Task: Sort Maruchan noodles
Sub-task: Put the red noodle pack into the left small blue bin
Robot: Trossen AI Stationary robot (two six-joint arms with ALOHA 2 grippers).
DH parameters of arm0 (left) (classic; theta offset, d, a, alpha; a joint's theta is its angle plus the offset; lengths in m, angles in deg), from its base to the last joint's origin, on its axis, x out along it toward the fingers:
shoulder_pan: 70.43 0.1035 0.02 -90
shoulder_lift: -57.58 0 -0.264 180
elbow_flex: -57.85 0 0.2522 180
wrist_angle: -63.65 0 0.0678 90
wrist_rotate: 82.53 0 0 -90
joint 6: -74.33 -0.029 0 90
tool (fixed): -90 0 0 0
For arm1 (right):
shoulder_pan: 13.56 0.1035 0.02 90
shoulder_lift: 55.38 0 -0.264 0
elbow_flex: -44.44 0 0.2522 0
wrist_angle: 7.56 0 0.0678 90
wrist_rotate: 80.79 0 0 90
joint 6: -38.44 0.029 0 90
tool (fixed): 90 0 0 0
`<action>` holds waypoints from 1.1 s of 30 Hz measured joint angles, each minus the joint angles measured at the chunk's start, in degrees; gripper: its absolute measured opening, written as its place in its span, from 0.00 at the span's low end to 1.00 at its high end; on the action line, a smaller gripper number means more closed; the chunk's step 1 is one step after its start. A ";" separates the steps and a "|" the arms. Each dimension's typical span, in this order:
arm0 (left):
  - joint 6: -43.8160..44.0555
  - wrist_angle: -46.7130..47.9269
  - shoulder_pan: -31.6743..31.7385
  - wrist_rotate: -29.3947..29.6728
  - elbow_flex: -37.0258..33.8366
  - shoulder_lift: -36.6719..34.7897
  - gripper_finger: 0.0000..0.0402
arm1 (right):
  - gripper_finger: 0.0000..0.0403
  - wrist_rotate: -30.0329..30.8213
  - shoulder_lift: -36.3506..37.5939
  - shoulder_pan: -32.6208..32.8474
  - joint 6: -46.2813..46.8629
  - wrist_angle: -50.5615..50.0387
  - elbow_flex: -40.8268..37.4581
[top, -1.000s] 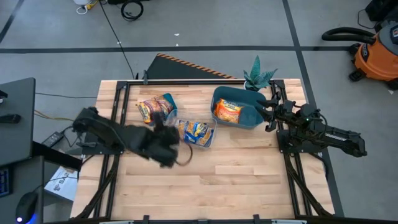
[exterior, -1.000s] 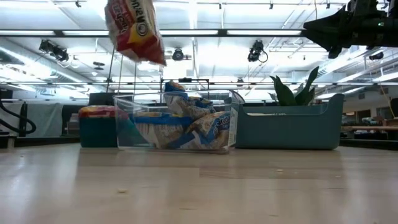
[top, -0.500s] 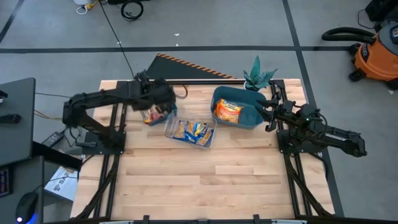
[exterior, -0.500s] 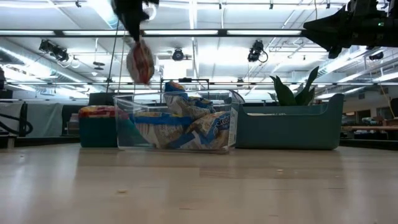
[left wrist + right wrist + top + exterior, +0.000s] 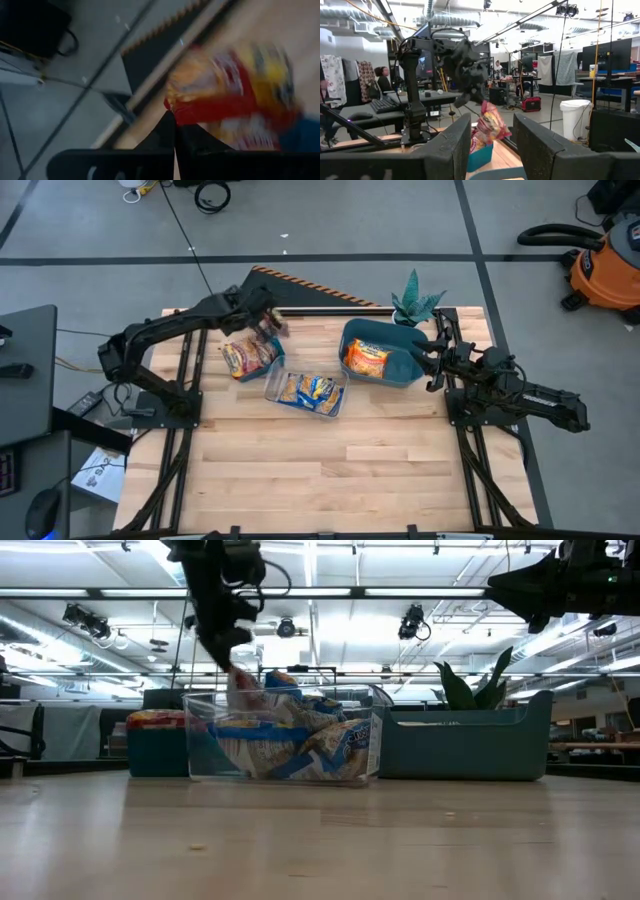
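Note:
My left gripper (image 5: 267,323) is shut on a red-and-yellow noodle packet (image 5: 491,122) above the far side of the left teal bin (image 5: 272,365), which holds more red-and-yellow packets (image 5: 243,356). In the low view the held packet (image 5: 241,690) hangs behind the clear tray. The clear tray (image 5: 272,387) in the middle of the table holds blue-and-yellow packets (image 5: 312,389). The right teal bin (image 5: 400,368) holds orange packets (image 5: 366,358). My right gripper (image 5: 432,360) waits open at that bin's right side. My left gripper pinches the red-and-yellow packet by its upper edge (image 5: 176,111) between its two shut fingers (image 5: 465,98). The fingers come from above, slanting down. The packet hangs below them, lifted clear, over the left teal bin.
A potted plant (image 5: 413,304) stands at the far edge behind the right bin. Bare wooden table (image 5: 330,470) spreads across the whole near half. A black and orange striped board (image 5: 300,288) lies beyond the far edge.
My left gripper has swung from the middle of the table, near the clear tray, toward the far left, carrying the packet. It now stands above the left teal bin, with the packet hanging lower and farther off in the low view. The right arm has kept still.

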 joint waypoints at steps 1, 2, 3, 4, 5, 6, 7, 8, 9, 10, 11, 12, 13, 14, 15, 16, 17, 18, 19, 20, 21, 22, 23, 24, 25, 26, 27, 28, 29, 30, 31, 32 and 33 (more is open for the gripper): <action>0.30 1.78 -0.12 -0.94 -0.61 0.00 0.00 | 0.38 0.00 0.00 0.00 0.00 0.00 0.00; 0.83 4.19 -0.47 -1.53 -1.13 0.00 0.00 | 0.38 0.00 0.00 0.00 0.00 0.00 0.00; 1.75 6.79 -0.84 -1.77 -1.74 0.00 0.00 | 0.38 0.00 0.00 0.00 0.00 0.00 0.00; 2.86 9.36 -1.34 -1.86 -2.43 0.00 0.00 | 0.38 0.00 0.00 0.00 0.00 0.00 0.00; 3.62 11.71 -1.96 -1.99 -3.26 0.00 0.00 | 0.38 0.00 0.00 0.00 0.00 0.00 0.00; 4.63 13.65 -2.71 -2.16 -4.08 0.00 0.00 | 0.38 0.00 0.00 0.00 0.00 0.00 0.00; 5.18 14.98 -3.56 -2.40 -4.76 0.00 0.00 | 0.38 0.00 0.00 0.00 0.00 0.00 0.00; 5.98 15.98 -4.46 -2.52 -5.24 0.00 0.00 | 0.38 0.00 0.00 0.00 0.00 -0.01 0.00; 6.22 17.04 -5.40 -2.73 -5.60 0.00 0.00 | 0.38 0.00 0.00 0.00 0.00 0.00 0.00; 6.28 17.80 -6.31 -3.08 -5.94 0.00 0.00 | 0.38 0.00 0.00 0.00 0.00 0.00 0.00; 6.28 18.31 -7.15 -3.83 -6.24 0.00 0.00 | 0.38 0.00 0.00 0.00 0.00 0.00 0.00; 6.27 18.44 -7.85 -4.85 -6.60 0.00 0.00 | 0.38 0.00 0.00 0.00 0.00 0.00 0.00; 6.27 18.43 -8.49 -5.72 -6.99 0.00 0.00 | 0.38 -0.01 0.00 0.00 0.00 0.00 0.00; 6.27 18.56 -9.02 -6.57 -7.38 0.00 0.00 | 0.38 0.00 0.00 0.00 0.00 0.00 0.00; 6.27 18.80 -9.46 -6.92 -7.76 0.00 0.01 | 0.38 0.00 0.00 0.00 0.00 0.00 0.00; 6.38 19.25 -9.87 -6.93 -8.07 0.00 0.02 | 0.38 0.00 0.00 0.00 0.00 0.00 0.00; 6.49 20.11 -10.24 -6.95 -8.29 0.00 0.03 | 0.38 0.00 0.00 0.00 0.00 0.00 0.00; 6.81 21.06 -10.52 -6.96 -8.40 0.00 0.03 | 0.38 -0.01 0.00 0.00 0.00 0.00 0.00; 7.28 22.03 -10.78 -6.95 -8.48 0.00 0.04 | 0.38 0.00 0.00 0.00 0.00 0.00 0.00; 7.52 22.59 -10.95 -6.98 -8.48 0.00 0.04 | 0.38 -0.02 0.00 0.00 0.00 0.00 0.00; 7.74 22.78 -11.14 -6.98 -8.48 0.00 0.05 | 0.38 -0.02 0.00 0.00 0.00 0.00 0.00; 7.79 23.00 -11.35 -6.96 -8.46 0.00 0.05 | 0.38 0.00 0.00 0.00 0.00 0.00 0.00; 7.74 23.50 -11.53 -6.92 -8.28 0.00 0.05 | 0.38 0.00 0.00 0.00 0.00 0.00 0.00; 7.63 24.43 -11.71 -6.93 -7.78 0.00 0.05 | 0.38 -0.01 0.00 0.00 0.00 0.00 0.00; 7.60 25.72 -11.77 -6.87 -7.10 0.00 0.06 | 0.38 -0.01 0.00 0.00 0.00 0.00 0.00; 7.61 26.73 -11.78 -6.86 -6.37 0.00 0.06 | 0.38 0.00 0.00 0.00 0.00 0.00 0.00; 7.57 27.74 -11.78 -6.89 -5.48 0.00 0.06 | 0.38 -0.01 0.00 0.00 0.00 -0.01 0.00; 7.51 28.65 -11.78 -6.90 -4.37 0.00 0.06 | 0.38 -0.01 0.00 0.00 0.00 -0.01 0.00; 7.50 29.24 -11.78 -6.52 -3.19 0.00 0.06 | 0.38 -0.02 0.00 0.00 0.00 0.00 0.00; 7.51 29.34 -11.78 -5.43 -2.03 0.00 0.06 | 0.38 0.00 0.00 0.00 0.00 0.00 0.00; 7.51 29.13 -11.78 -3.92 -0.80 0.00 0.06 | 0.38 0.00 0.00 0.00 0.00 -0.02 0.00; 7.48 28.65 -11.78 -2.10 0.35 0.00 0.06 | 0.38 0.00 0.00 0.00 0.00 0.00 0.00; 7.43 27.31 -11.78 -0.07 1.32 -0.01 0.06 | 0.38 0.00 0.00 0.00 0.00 0.00 0.00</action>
